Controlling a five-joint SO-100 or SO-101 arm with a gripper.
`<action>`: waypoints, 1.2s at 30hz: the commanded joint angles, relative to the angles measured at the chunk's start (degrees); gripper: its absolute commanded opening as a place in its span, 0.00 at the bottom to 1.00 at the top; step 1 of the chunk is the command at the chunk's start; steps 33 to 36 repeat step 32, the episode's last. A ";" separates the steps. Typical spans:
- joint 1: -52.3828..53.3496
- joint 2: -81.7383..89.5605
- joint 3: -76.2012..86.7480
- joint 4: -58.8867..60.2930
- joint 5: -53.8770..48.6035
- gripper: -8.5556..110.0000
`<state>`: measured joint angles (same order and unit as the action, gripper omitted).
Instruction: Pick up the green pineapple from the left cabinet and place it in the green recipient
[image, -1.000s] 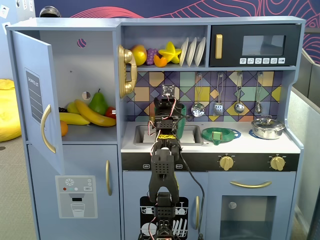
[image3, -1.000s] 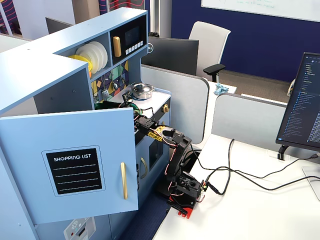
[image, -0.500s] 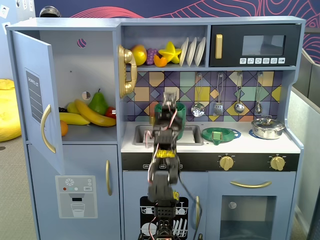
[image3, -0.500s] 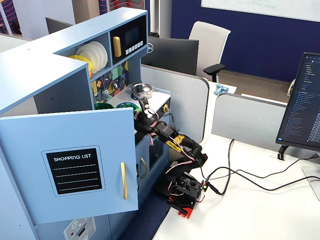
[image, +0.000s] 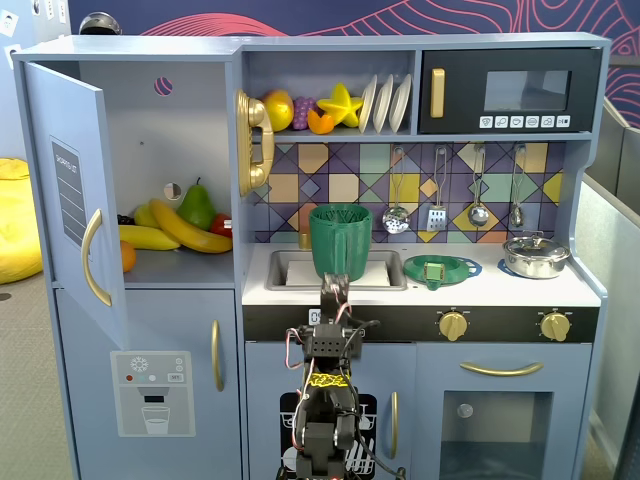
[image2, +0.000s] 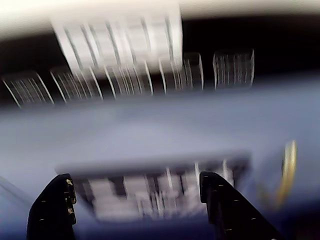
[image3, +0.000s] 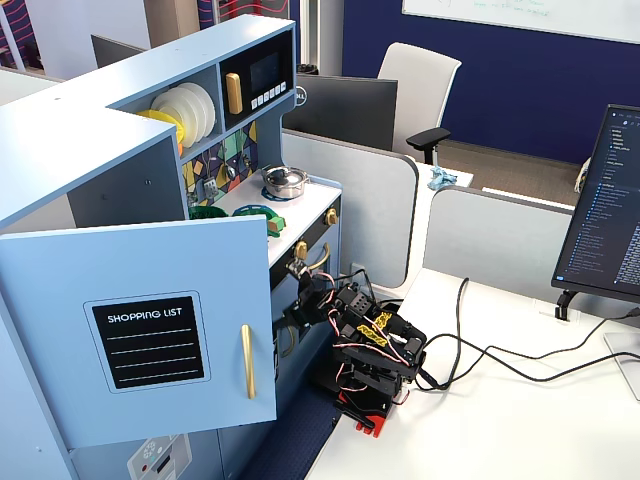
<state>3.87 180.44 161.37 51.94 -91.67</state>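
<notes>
- My jaws stand wide apart in the wrist view, two black fingers (image2: 52, 207) low at left and right with nothing between them; that view is smeared by blur.
- Past the fingers the wrist view shows only blurred pale-blue panel, black bands with white markings and a gold curved handle (image2: 287, 172) at the right.
- In a fixed view my arm (image: 327, 400) rises in front of the toy kitchen's lower middle, jaws in front of the blue lower cupboard door, below the white counter (image: 520, 290).
- The tall dark green ribbed plastic cup (image: 340, 240) stands in the sink, above and beyond my jaws.
- To its right on the counter lies a flat green strainer bowl (image: 442, 270), further right a small steel pot (image: 536, 256).
- The tall light-blue cupboard (image: 180, 110) at far left has its door (image: 70, 190) swung open; in another fixed view the door (image3: 150, 330) shows a black "SHOPPING LIST" label.
- On its shelf lie yellow bananas (image: 165, 232), a smooth green pear (image: 197, 208), and an orange fruit.
- I cannot pick out the small bumpy green pineapple in any view.
</notes>
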 joint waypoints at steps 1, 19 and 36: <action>0.88 1.58 2.72 5.19 1.14 0.26; -2.81 1.67 10.28 34.54 -3.25 0.09; -0.44 1.67 10.28 35.33 0.00 0.09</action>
